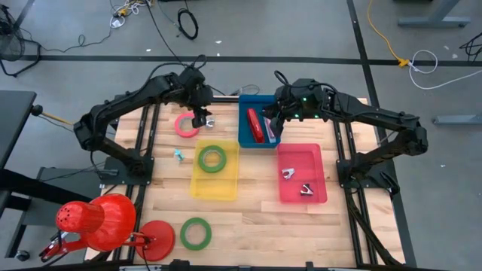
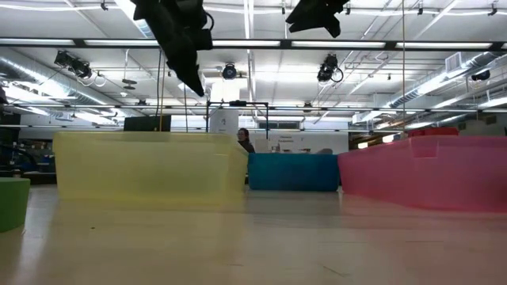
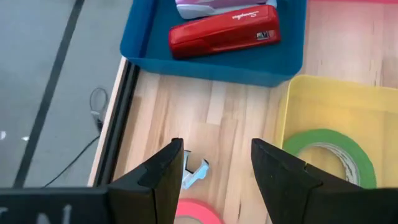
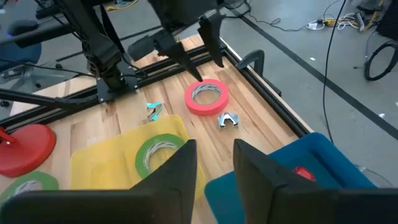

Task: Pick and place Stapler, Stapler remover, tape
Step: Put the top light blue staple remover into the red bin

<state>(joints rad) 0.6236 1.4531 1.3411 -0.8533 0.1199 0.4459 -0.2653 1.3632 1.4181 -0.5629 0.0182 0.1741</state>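
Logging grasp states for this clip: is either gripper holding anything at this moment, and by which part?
Nothing is held. The left gripper is open above the silver staple remover beside the pink tape roll; the right gripper is open and empty over the blue bin.

A grey floor [image 1: 301,22], crossed by dark lines, is seen around the wooden table [image 1: 256,218]. Black cables [image 1: 188,22] and a yellow cable [image 1: 380,34] lie on it. In the low view, a ceiling with strip lights [image 2: 261,43] and silver ducts [image 2: 32,67] is shown, and a person [image 2: 245,140] is seen far behind.
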